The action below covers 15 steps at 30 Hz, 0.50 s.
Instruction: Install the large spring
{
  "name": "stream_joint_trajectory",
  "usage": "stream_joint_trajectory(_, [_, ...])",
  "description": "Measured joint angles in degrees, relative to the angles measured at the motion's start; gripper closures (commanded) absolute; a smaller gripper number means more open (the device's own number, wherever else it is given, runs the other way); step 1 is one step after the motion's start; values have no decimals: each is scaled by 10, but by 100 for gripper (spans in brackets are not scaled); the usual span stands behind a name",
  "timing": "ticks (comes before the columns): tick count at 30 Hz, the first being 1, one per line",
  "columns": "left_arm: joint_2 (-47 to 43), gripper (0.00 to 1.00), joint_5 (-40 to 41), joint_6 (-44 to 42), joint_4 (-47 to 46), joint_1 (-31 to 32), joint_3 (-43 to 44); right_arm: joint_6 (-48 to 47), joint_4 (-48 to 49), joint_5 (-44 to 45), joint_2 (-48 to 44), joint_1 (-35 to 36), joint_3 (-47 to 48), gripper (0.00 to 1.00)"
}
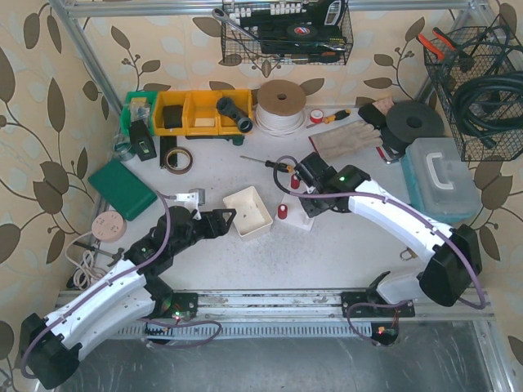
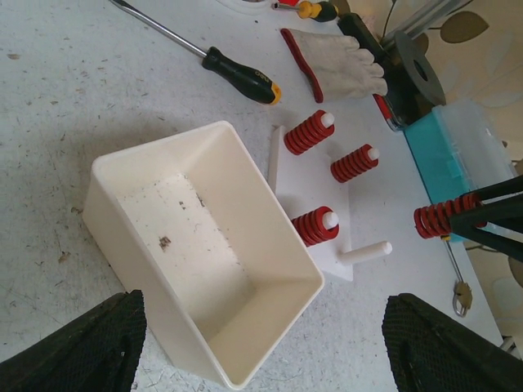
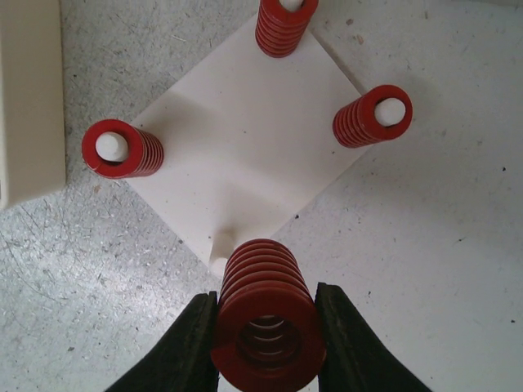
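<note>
Near the middle of the bench (image 1: 270, 261), the left gripper (image 1: 222, 220) hovers at the near corner of an empty white bin (image 2: 188, 237), its fingers (image 2: 90, 343) spread wide with nothing gripped between them. Just beside the bin's right wall lies a white base plate (image 3: 245, 147) with four upright pegs. Three pegs carry red springs: one (image 3: 122, 149) on the corner nearest the bin, one (image 3: 372, 116) on the opposite corner, one (image 3: 279, 28) on the corner farthest from the right gripper (image 3: 265, 343). The fourth peg (image 3: 222, 243), on the corner facing that gripper, is bare. The right gripper is pinching the large spring (image 3: 263, 286), a finger on each flank, and holds it off the plate near the bare peg, not yet on it. Farther back on the bench lie a black-handled screwdriver (image 2: 241, 75) and a work glove (image 2: 335, 61). A row of yellow bins (image 1: 196, 113) and a cord spool (image 1: 280, 106) sit along the far edge
</note>
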State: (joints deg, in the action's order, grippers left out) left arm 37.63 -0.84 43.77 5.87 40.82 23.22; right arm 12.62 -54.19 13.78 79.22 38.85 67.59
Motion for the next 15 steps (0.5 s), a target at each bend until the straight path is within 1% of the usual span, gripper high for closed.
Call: stream_joint_trajectory(15, [12, 17, 8, 0, -12, 0, 0, 17, 43, -1, 28, 7, -24, 100])
